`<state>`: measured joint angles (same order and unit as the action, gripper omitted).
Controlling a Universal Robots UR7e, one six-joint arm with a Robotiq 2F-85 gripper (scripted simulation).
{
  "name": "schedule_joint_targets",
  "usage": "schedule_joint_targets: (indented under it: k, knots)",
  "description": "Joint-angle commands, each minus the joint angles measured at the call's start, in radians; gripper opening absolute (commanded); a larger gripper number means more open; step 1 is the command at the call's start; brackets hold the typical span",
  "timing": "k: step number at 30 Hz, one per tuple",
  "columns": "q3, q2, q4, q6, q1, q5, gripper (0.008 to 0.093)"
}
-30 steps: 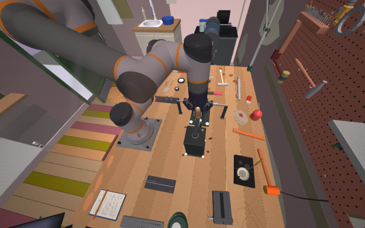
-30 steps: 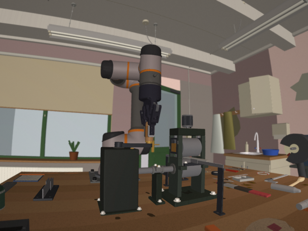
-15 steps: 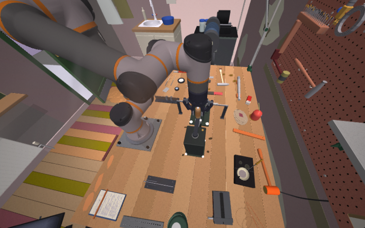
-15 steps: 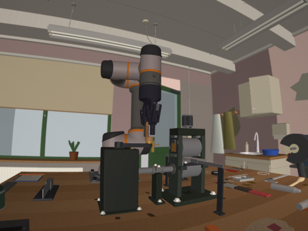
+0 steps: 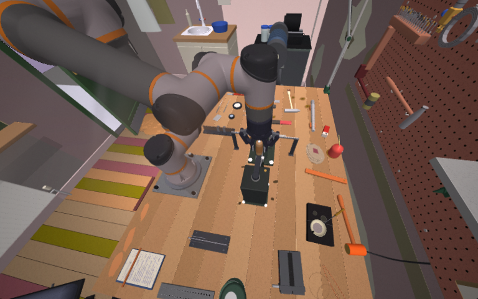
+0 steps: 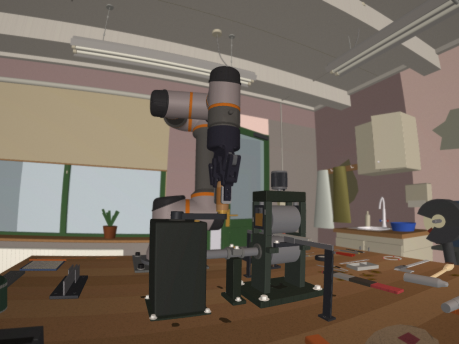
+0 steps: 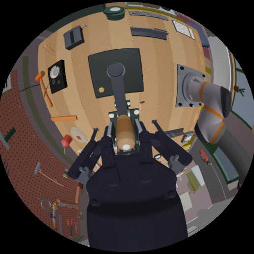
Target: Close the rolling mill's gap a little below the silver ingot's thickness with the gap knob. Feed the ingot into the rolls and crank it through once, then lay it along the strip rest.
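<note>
The wooden crank handle point(image 7: 125, 134) stands upright at the end of the dark crank arm point(image 7: 118, 91), which reaches from the black gearbox point(image 6: 178, 267) toward the rolling mill point(image 6: 278, 244). My gripper point(image 7: 124, 137) is open, with the handle between its fingers, and holds nothing. The gap knob point(image 6: 279, 180) sits on top of the mill frame. A silver strip, the ingot point(image 6: 307, 242), sticks out from between the rolls along the strip rest point(image 6: 328, 281).
A black tray with a round dish point(image 5: 319, 224) lies to the right of the gearbox. An orange mallet point(image 5: 350, 225) and an orange ruler point(image 5: 325, 176) lie nearby. A red apple point(image 5: 335, 150) sits by the mill. My arm's base point(image 5: 183, 172) is bolted left of it.
</note>
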<state>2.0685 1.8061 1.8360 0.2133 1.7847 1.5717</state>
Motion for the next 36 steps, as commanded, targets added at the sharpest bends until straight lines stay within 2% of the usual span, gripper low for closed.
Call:
schedule_joint_targets:
  k: [1, 20, 36]
  knots:
    - [0.0, 0.0, 0.0, 0.0, 0.0, 0.0, 0.044]
    - [0.0, 0.0, 0.0, 0.0, 0.0, 0.0, 0.044]
    - [0.0, 0.0, 0.0, 0.0, 0.0, 0.0, 0.0399]
